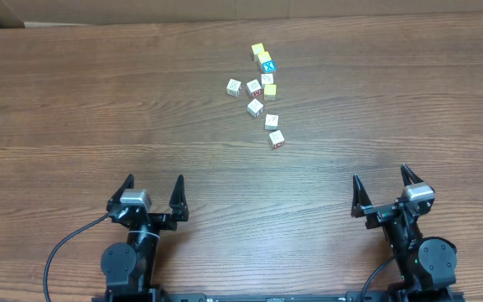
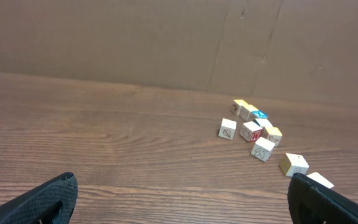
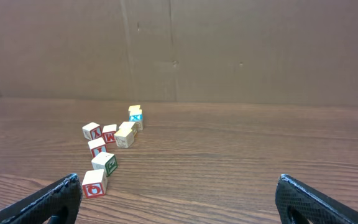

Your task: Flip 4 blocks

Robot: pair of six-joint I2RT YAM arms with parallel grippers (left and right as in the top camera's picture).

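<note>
Small wooden alphabet blocks lie in a loose cluster at the far middle of the table. Cream-topped blocks sit at its left (image 1: 234, 86), centre (image 1: 256, 107) and near end (image 1: 277, 138). One block shows a blue face (image 1: 267, 66), with yellow-topped cubes (image 1: 257, 50) beside it. The right wrist view shows a red-marked block (image 3: 94, 183) nearest and a green-marked one (image 3: 105, 163) behind it. The left wrist view has the cluster at the right (image 2: 263, 149). My left gripper (image 1: 153, 183) (image 2: 182, 205) and right gripper (image 1: 381, 178) (image 3: 179, 202) both stand open near the front edge, holding nothing, well short of the blocks.
The wooden table (image 1: 99, 101) runs wide on both sides of the cluster. A brown cardboard wall (image 3: 229, 50) stands behind the far edge. A black cable (image 1: 57, 252) loops beside the left arm's base.
</note>
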